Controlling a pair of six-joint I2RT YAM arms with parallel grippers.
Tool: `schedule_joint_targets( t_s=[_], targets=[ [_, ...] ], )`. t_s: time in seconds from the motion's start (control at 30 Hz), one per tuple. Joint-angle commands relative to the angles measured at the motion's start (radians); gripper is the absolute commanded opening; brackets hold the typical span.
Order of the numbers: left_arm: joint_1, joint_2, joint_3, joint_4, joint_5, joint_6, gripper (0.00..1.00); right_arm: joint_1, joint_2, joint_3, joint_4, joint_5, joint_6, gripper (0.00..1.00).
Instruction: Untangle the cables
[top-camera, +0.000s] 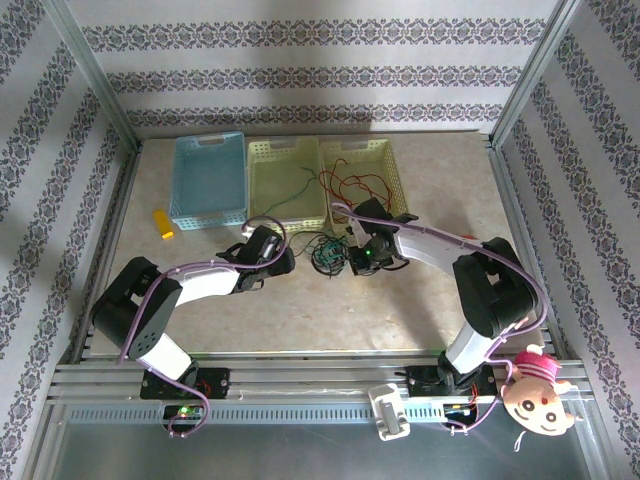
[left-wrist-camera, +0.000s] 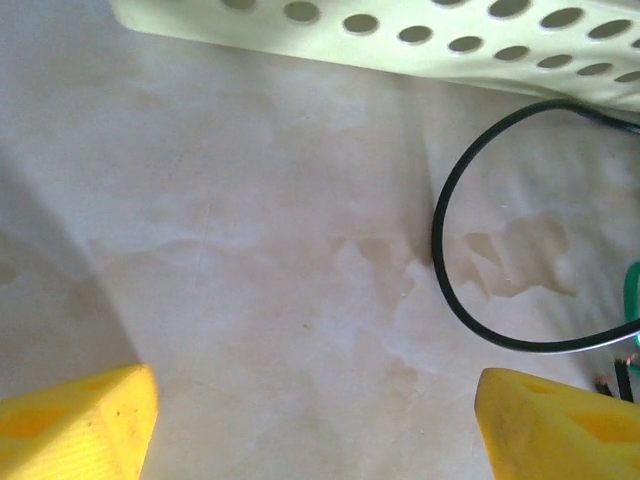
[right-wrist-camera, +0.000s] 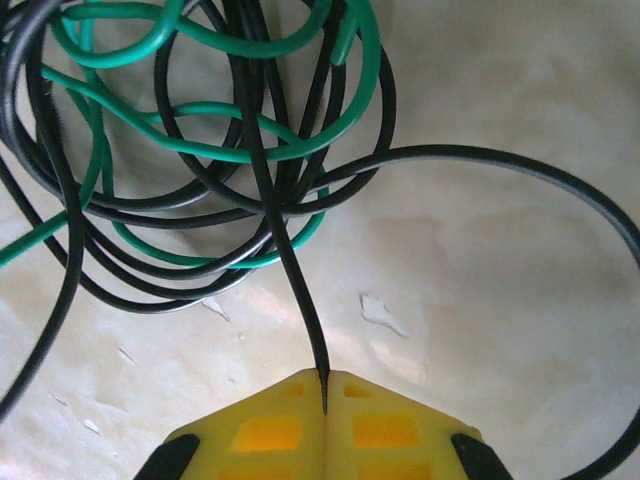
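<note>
A tangle of black and green cables (top-camera: 325, 254) lies on the table in front of the baskets, between the two grippers. In the right wrist view the tangle (right-wrist-camera: 200, 150) is close ahead, and my right gripper (right-wrist-camera: 325, 400) is shut on one black cable (right-wrist-camera: 295, 270) that leads out of it. My right gripper (top-camera: 353, 259) sits just right of the tangle. My left gripper (top-camera: 286, 262) is just left of it, open over bare table (left-wrist-camera: 320, 440), its yellow fingertips (left-wrist-camera: 75, 425) wide apart. A black cable loop (left-wrist-camera: 442, 260) lies ahead to its right. A red cable (top-camera: 360, 185) lies in the right basket, and a green cable (top-camera: 300, 188) in the middle one.
Three baskets stand in a row at the back: blue (top-camera: 210, 150), pale green (top-camera: 258, 175) and yellow (top-camera: 392, 170). The pale basket's perforated wall (left-wrist-camera: 400, 35) is close ahead of the left gripper. A yellow block (top-camera: 162, 223) lies at left. A doll (top-camera: 540, 395) hangs at the front right.
</note>
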Motion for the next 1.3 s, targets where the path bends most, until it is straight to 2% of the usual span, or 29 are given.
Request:
schedule_joint_targets(
  t_s=[0.0,0.13,0.23,0.37,0.57,0.8,0.97,1.1,1.27],
  targets=[
    [-0.016,0.005,0.025,0.099,0.126,0.065,0.83,0.006,-0.011,-0.011,-0.036,-0.004,0.016,0.0],
    [-0.038,0.002,0.08,0.127,0.272,0.155,0.83,0.001,0.008,-0.002,-0.034,-0.011,0.017,0.0],
    [-0.074,0.031,0.152,0.085,0.352,0.223,0.83,-0.005,0.014,0.0,-0.029,-0.023,0.021,0.0],
    [-0.142,0.087,0.241,0.012,0.377,0.308,0.76,-0.018,0.013,-0.009,-0.02,-0.04,0.027,0.0],
    [-0.197,0.185,0.334,-0.097,0.276,0.347,0.53,-0.033,0.006,-0.015,-0.014,-0.045,0.035,0.0],
    [-0.213,0.205,0.338,-0.128,0.157,0.346,0.29,-0.045,-0.012,-0.022,-0.005,-0.054,0.041,0.0],
    [-0.216,0.166,0.303,-0.05,0.055,0.33,0.02,-0.047,-0.02,-0.027,0.0,-0.052,0.043,0.0],
    [-0.216,0.054,0.234,0.03,-0.032,0.323,0.0,-0.052,-0.032,-0.034,0.003,-0.036,0.051,0.0],
    [-0.216,-0.136,0.168,-0.035,-0.209,0.31,0.0,-0.094,-0.069,-0.062,0.031,-0.02,0.092,0.0]
  ],
)
